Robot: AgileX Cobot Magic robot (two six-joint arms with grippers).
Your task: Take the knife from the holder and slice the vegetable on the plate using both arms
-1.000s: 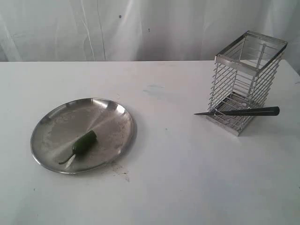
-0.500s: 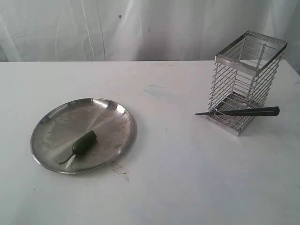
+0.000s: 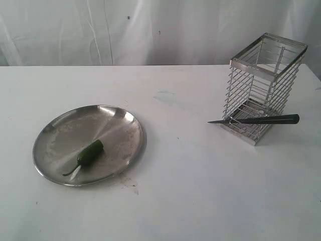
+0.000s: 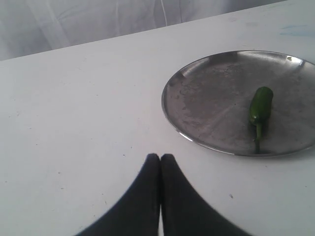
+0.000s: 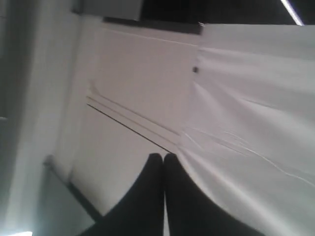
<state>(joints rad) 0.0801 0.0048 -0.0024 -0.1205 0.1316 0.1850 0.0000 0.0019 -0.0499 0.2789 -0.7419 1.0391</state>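
The steel plate (image 3: 60,131) lies on the table's left with the dark green vegetable (image 3: 91,151) on it, whole, stem toward the front. The wire holder (image 3: 263,85) stands at the right. The black knife (image 3: 261,120) lies flat through its lowest bars, blade tip pointing left, handle sticking out right. Neither arm shows in the exterior view. My left gripper (image 4: 160,157) is shut and empty above bare table, short of the plate (image 4: 206,103) and vegetable (image 4: 260,104). My right gripper (image 5: 163,157) is shut, empty, and faces a white wall and cloth.
A white curtain (image 3: 150,30) hangs behind the table (image 3: 200,191). A faint bluish smear (image 3: 165,96) marks the tabletop between plate and holder. The right wrist view shows none of the task's things.
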